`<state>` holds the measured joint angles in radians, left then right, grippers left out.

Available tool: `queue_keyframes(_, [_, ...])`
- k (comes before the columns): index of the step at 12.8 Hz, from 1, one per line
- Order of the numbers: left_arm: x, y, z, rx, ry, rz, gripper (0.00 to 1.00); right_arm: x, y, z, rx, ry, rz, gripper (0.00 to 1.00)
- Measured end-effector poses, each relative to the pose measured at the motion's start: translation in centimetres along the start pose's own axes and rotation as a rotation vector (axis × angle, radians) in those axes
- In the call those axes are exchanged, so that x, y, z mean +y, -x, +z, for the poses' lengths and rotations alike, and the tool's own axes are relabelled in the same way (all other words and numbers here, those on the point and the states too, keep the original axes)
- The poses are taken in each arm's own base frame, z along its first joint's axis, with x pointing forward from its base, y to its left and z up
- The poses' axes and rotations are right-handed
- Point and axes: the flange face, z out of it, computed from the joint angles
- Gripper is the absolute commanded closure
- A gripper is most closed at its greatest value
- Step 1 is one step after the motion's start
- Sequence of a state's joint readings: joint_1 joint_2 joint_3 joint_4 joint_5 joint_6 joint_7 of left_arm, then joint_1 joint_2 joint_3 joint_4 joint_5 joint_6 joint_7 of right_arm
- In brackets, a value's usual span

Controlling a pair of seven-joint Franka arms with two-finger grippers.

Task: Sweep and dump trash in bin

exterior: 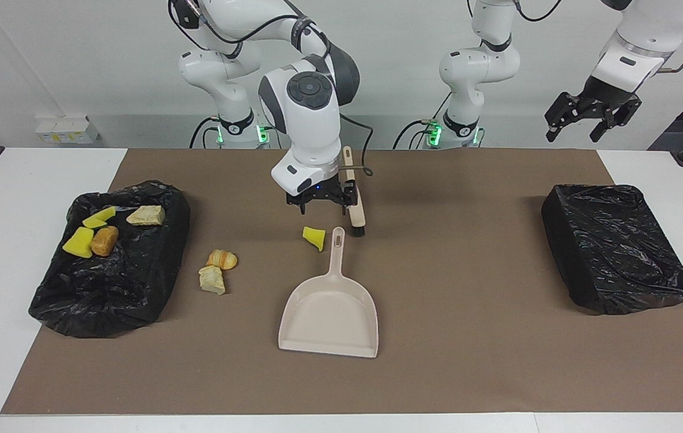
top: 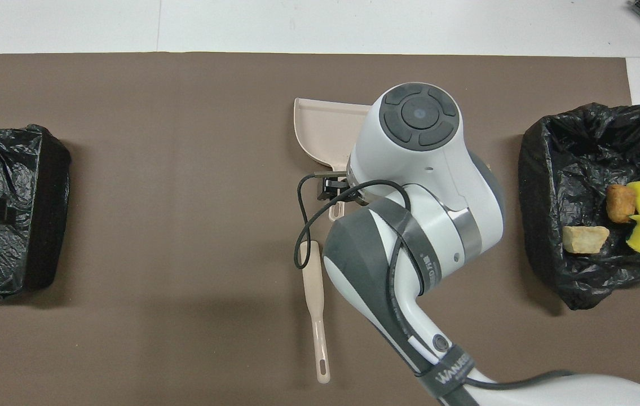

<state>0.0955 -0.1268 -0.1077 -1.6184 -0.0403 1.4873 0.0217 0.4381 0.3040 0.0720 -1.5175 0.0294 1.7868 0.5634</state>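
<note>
Over the mat [exterior: 437, 270], just above the dustpan [exterior: 329, 313] handle's tip: right gripper [exterior: 322, 203], jaws spread wide, empty. Beside the dustpan handle, on the mat: one yellow sponge chunk [exterior: 315, 237]; brush [exterior: 353, 195] nearer the robots than the dustpan. Toward the right arm's end from the dustpan: two bread lumps [exterior: 216, 271] on the mat, four more trash bits in the open bin [exterior: 136, 282]. High off toward the left arm's end from the dustpan: left gripper [exterior: 589, 115], waiting, jaws wide, empty, above the closed bin [exterior: 615, 246].
</note>
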Motion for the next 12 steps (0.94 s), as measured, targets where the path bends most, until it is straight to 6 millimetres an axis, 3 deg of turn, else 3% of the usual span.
queue_keyframes(6, [0.1,0.1,0.0,0.0,0.0,0.001,0.0,-1.6,3.4,0.9,-0.035,0.004,-0.015,0.0])
queue_keyframes(9, [0.1,0.1,0.0,0.0,0.0,0.002,0.0,-3.6,8.5,2.8,-0.041,-0.023,-0.025,0.0])
queue_keyframes(12, [0.2,0.1,0.0,0.0,0.0,0.003,0.0,-4.6,15.8,5.6,-0.068,0.019,-0.034,0.0])
